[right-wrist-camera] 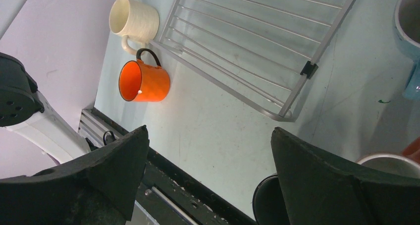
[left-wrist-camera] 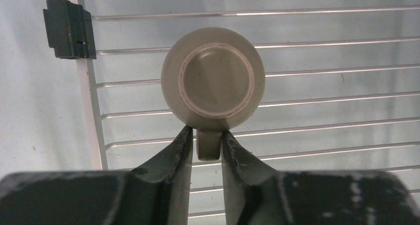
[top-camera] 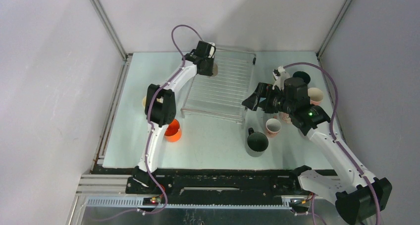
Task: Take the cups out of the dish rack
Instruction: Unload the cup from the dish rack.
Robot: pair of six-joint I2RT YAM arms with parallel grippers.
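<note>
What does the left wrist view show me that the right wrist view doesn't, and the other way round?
Left wrist only: an upside-down grey-green mug on the wires, its handle between the fingers of the left tool; grip unclear. Right wrist only: the right tool, wide open, plus a cream mug and an orange mug on the table beside the dish rack. Both: that rack's wires and a black corner piece.

Pale table, dish rack, orange mug, dark mug
</note>
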